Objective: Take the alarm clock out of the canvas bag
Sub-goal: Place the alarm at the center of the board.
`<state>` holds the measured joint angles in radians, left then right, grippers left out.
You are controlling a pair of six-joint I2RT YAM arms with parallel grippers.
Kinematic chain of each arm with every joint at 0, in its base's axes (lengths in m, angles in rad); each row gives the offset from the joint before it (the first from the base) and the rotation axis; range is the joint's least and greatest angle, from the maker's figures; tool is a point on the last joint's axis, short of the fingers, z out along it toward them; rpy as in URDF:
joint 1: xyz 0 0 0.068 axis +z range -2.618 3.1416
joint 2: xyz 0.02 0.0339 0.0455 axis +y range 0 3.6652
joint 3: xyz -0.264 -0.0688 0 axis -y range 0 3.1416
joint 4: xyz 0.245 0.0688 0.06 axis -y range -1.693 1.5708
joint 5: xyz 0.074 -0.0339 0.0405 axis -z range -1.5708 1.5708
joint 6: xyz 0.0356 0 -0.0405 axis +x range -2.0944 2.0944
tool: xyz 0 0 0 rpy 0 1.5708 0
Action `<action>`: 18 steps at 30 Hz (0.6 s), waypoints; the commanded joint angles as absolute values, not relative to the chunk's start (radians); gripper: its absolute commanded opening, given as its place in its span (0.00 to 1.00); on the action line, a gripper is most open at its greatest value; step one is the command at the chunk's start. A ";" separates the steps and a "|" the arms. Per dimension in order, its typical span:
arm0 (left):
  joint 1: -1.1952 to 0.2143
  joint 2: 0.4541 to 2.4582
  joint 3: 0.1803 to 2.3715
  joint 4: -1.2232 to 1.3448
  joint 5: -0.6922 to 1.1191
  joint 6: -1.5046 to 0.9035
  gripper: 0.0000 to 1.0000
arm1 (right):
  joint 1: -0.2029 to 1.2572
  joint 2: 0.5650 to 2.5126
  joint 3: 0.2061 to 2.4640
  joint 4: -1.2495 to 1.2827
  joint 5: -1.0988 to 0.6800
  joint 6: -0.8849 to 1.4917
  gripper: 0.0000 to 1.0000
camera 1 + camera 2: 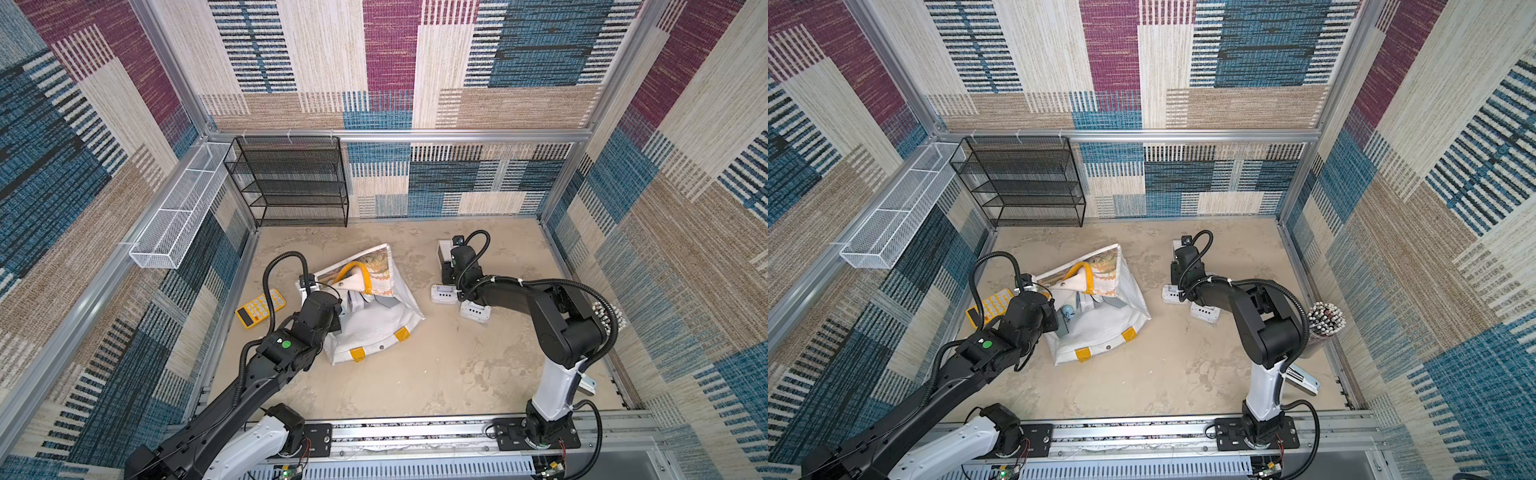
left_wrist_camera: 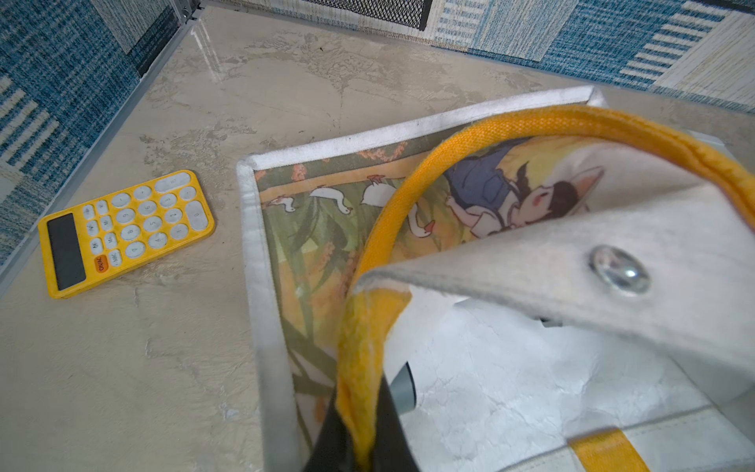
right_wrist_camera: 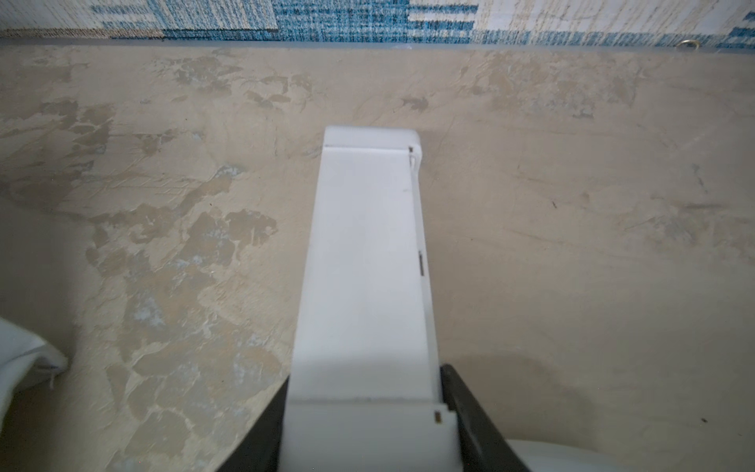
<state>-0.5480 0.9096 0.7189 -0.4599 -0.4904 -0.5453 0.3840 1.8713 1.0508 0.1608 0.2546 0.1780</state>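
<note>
We see the left arm bent low over the bag (image 1: 374, 328), its left gripper (image 2: 363, 433) pressed together on the yellow handle (image 2: 572, 122), which stands raised above the bag's mouth. The right arm reaches out well apart from the bag, on the side away from the calculator (image 1: 261, 308). Its right gripper (image 3: 365, 388) points down, clamped on a white clock (image 3: 363, 245) outside the bag.

In both top views the wrists hide both grips; only the wrist views show them. We cannot tell whether the clock touches the table (image 3: 572, 204). Pale shapes (image 1: 1077, 309) in the bag's mouth stay unclear.
</note>
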 commanded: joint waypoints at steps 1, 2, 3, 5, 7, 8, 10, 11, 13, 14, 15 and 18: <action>-0.546 0.910 0.726 -0.483 -0.507 -0.533 0.00 | 0.379 1.885 1.066 0.171 0.246 0.175 0.32; -0.546 0.912 0.728 -0.483 -0.507 -0.534 0.00 | 0.380 1.887 1.065 0.171 0.246 0.176 0.35; -0.545 0.913 0.727 -0.483 -0.506 -0.533 0.00 | 0.380 1.888 1.065 0.170 0.241 0.178 0.37; -0.546 0.913 0.727 -0.483 -0.506 -0.533 0.00 | 0.378 1.888 1.062 0.169 0.238 0.178 0.38; -0.545 0.913 0.727 -0.483 -0.506 -0.533 0.00 | 0.379 1.885 1.055 0.170 0.237 0.179 0.42; -0.546 0.913 0.728 -0.483 -0.506 -0.534 0.00 | 0.379 1.883 1.052 0.170 0.236 0.179 0.44; -0.543 0.912 0.728 -0.484 -0.506 -0.534 0.00 | 0.378 1.875 1.042 0.173 0.232 0.181 0.48; -0.544 0.913 0.727 -0.483 -0.506 -0.533 0.00 | 0.378 1.872 1.038 0.174 0.232 0.181 0.50; -0.545 0.913 0.728 -0.483 -0.505 -0.533 0.00 | 0.379 1.868 1.032 0.173 0.233 0.181 0.55; -0.544 0.912 0.728 -0.483 -0.506 -0.533 0.00 | 0.379 1.867 1.032 0.168 0.232 0.181 0.58; -0.543 0.912 0.727 -0.483 -0.506 -0.533 0.00 | 0.380 1.865 1.032 0.160 0.233 0.179 0.62; -0.544 0.913 0.727 -0.482 -0.506 -0.534 0.00 | 0.379 1.852 1.028 0.158 0.234 0.182 0.68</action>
<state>-0.5472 0.9119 0.7216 -0.4606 -0.4904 -0.5453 0.3794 1.8675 1.0328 0.1524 0.2352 0.1787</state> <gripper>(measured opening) 0.074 0.680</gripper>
